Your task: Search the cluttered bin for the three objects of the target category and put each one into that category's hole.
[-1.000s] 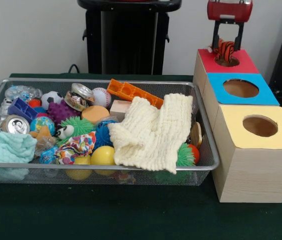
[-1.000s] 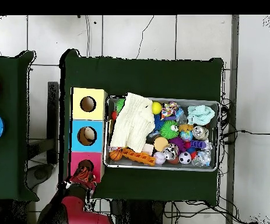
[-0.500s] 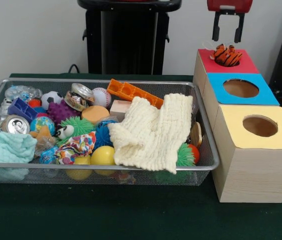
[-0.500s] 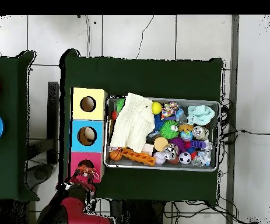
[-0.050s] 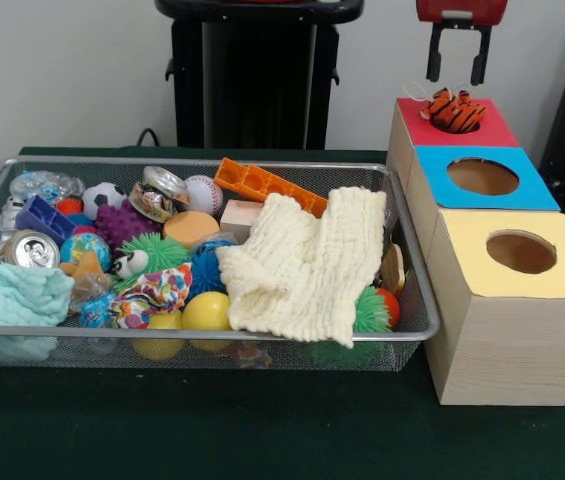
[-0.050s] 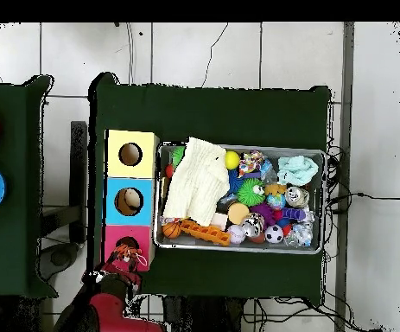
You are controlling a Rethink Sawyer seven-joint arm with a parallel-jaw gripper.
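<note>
While fingers [image 5: 456,68] gape, tiger toy [image 5: 454,110] tops red box [image 5: 482,128].

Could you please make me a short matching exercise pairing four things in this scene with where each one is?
Things:
1. tiger toy
2. cream cloth
3. can
4. gripper

Places:
A. in the bin, at its end away from the boxes
B. above the red box, open
C. draped in the bin, at its end next to the boxes
D. resting on the red box's hole

Pairs: 1-D, 2-C, 3-A, 4-B
</note>
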